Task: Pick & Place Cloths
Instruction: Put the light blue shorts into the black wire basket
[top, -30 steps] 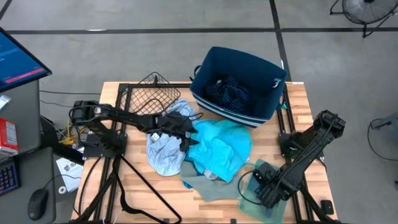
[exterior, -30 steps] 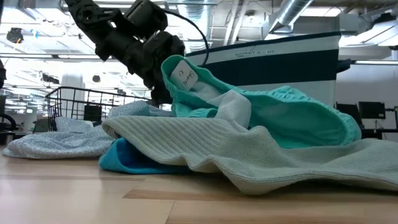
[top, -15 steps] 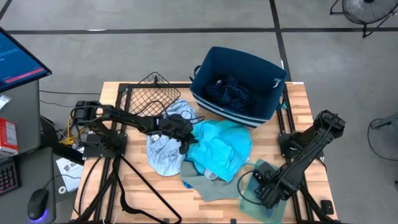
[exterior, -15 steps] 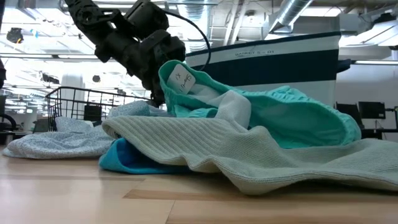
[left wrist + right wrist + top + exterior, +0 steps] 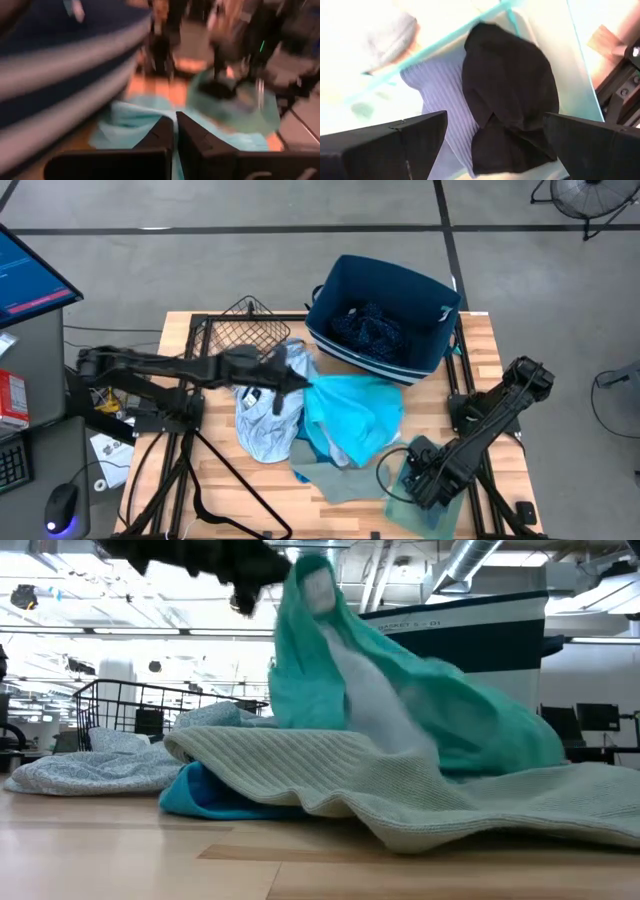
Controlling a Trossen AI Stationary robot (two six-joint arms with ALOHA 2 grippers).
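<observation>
My left gripper (image 5: 297, 383) is shut on the bright turquoise cloth (image 5: 352, 412) at the table's middle and holds its left edge up. A pale blue-white cloth (image 5: 262, 425) lies left of it. A grey ribbed cloth (image 5: 400, 785) lies under its near side. The dark navy patterned cloth (image 5: 365, 328) lies in the navy bin (image 5: 420, 295). My right gripper (image 5: 420, 483) hangs open over the green tray (image 5: 580, 75) at the near right, above a small black cloth (image 5: 512, 95) and a pale striped cloth (image 5: 437, 107). My left gripper pinches the turquoise cloth's raised edge by its white label (image 5: 318, 588) between its two shut fingers (image 5: 162, 132), coming from the table's left. That edge is lifted high. The rest drapes down and lies on the grey cloth and the pile.
A black wire basket (image 5: 240, 330) stands at the far left, beside the bin. Black frame rails (image 5: 180, 420) run along the table's left and right sides. Bare wood shows along the near left edge (image 5: 215, 500).
My left gripper has shut on the turquoise cloth's label edge and risen with it, drawing slightly toward the table's left. That edge now stands lifted well above the pile, pulled up into a peak, while the cloth's right and near parts stay down.
</observation>
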